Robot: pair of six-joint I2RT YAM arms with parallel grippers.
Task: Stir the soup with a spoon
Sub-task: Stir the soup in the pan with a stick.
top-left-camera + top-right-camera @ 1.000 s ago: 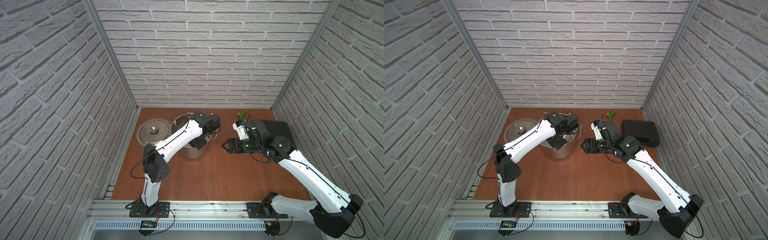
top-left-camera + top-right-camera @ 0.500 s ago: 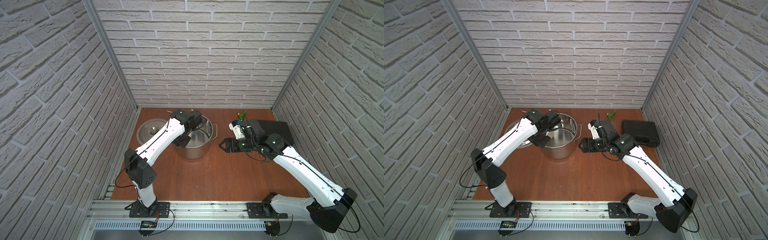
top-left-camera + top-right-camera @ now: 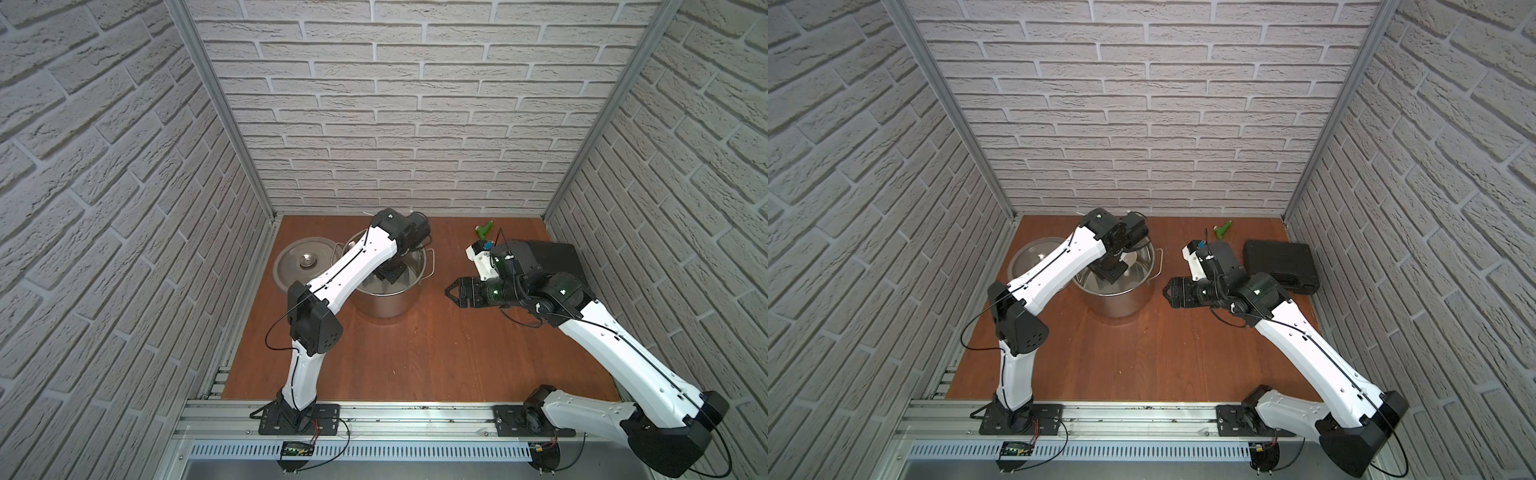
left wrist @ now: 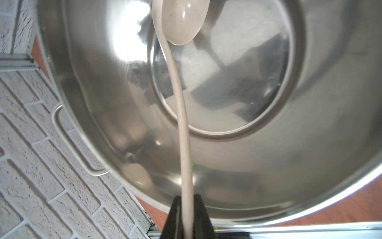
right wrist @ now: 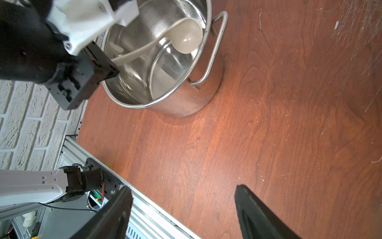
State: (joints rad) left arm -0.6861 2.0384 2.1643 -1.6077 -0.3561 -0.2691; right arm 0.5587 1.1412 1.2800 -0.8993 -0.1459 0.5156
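Top views: my left hand (image 3: pixel 388 276) dips into the pot (image 3: pixel 390 303); my arm hides what it holds.

Left wrist: it's clamped on the spoon (image 4: pixel 182 115) handle, with the bowl inside near the wall. I judge stirring is under way, but no soup shows.

Right wrist: my right hand (image 5: pixel 182 190) is spread wide and empty over the counter (image 5: pixel 268 124).

Pot: I see a shiny steel stockpot (image 3: pixel 388 301) with two loop side handles. It stands upright and open-topped, its bare mirror bottom showing.
Ladle: cream plastic ladle (image 4: pixel 182 115), round bowl inside the pot close to the wall, long thin handle slanting up and out, its end pinched in my left gripper (image 4: pixel 187 198).
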